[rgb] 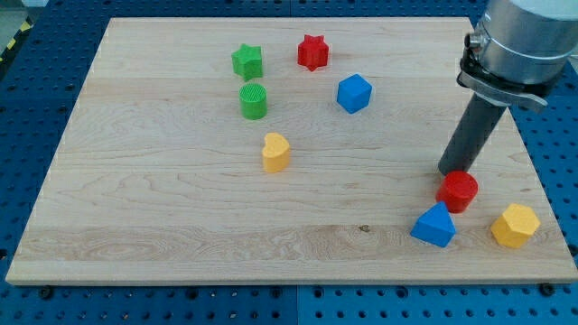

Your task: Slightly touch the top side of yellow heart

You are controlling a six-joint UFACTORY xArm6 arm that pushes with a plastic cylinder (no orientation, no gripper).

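The yellow heart point(275, 152) lies near the middle of the wooden board point(163, 208). My tip point(446, 171) is far to the view's right of it, touching the board just above and left of the red cylinder point(458, 190). The dark rod rises from the tip up to the grey arm at the view's top right. Nothing hides the heart.
A green cylinder point(254, 101) and a green star point(247, 60) stand above the heart. A red star point(312, 51) and a blue cube point(354, 93) lie up and right. A blue block point(434, 225) and a yellow hexagon point(515, 225) sit at the bottom right.
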